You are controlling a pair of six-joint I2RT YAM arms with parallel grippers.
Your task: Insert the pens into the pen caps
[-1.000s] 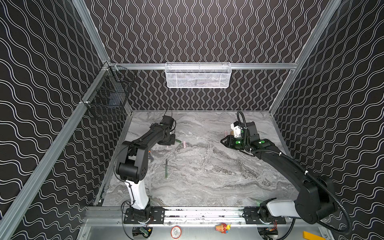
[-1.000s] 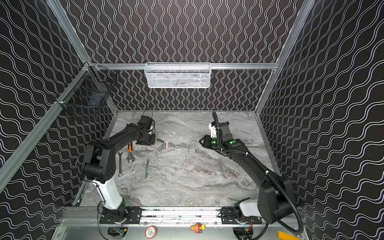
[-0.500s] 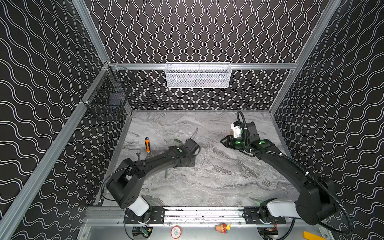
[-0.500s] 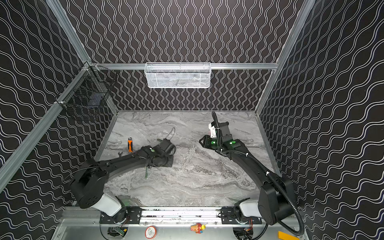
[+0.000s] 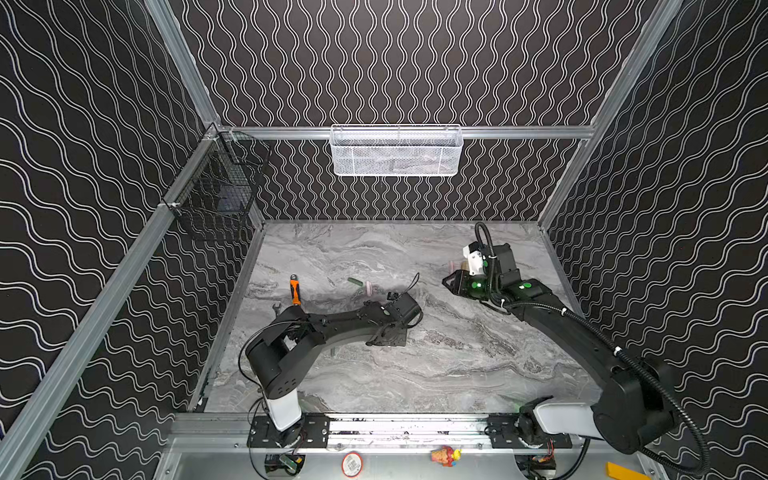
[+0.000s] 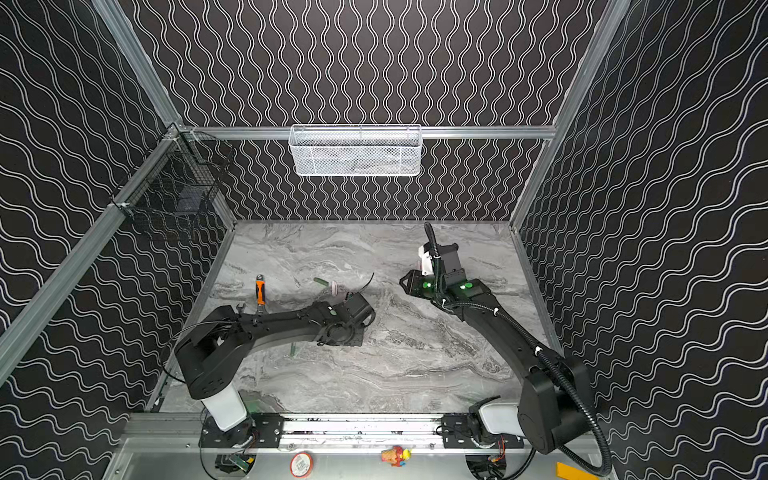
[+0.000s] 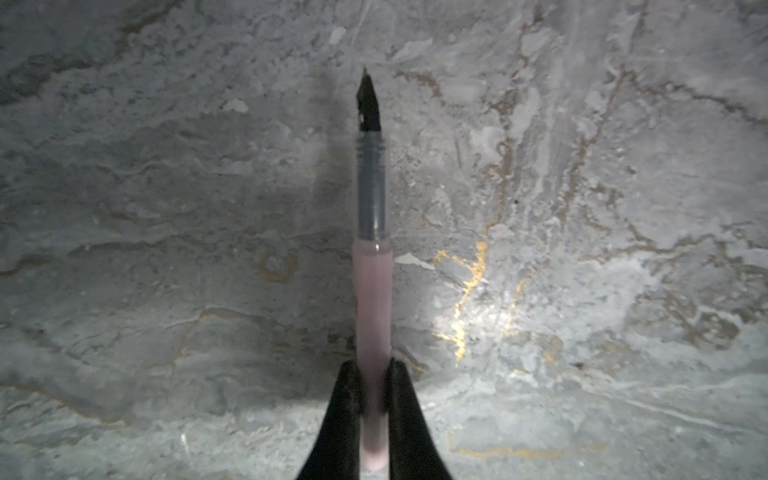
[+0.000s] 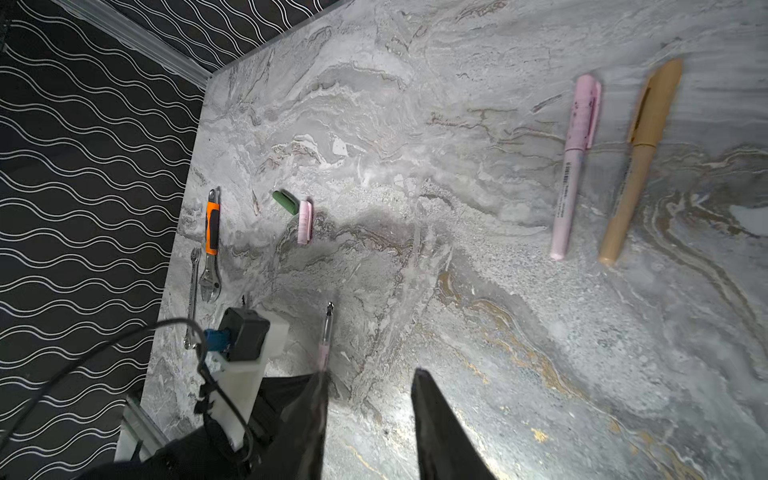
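My left gripper [image 7: 371, 368] is shut on a pale pink pen [image 7: 371, 291], its dark tip bare and pointing away over the marble. The same pen [image 8: 325, 345] shows in the right wrist view. A dark green cap [image 8: 285, 201] and a pale pink cap [image 8: 304, 222] lie together at the back left, also in a top view as the green cap [image 5: 355, 281] and pink cap [image 5: 368, 286]. A capped pink pen [image 8: 575, 166] and a capped tan pen [image 8: 640, 158] lie side by side. My right gripper [image 8: 371, 374] is open and holds nothing. A green pen [image 6: 293, 351] peeks from under the left arm.
An orange-handled wrench [image 5: 294, 289] and a small spanner [image 8: 192, 291] lie by the left wall. A white mesh basket [image 5: 397, 151] hangs on the back rail and a black wire basket [image 5: 216, 195] on the left rail. The left arm [image 5: 332, 328] stretches low across the front middle.
The left arm has swung from the back left, beside the caps, forward and rightward to the middle of the table. The right arm has not moved.
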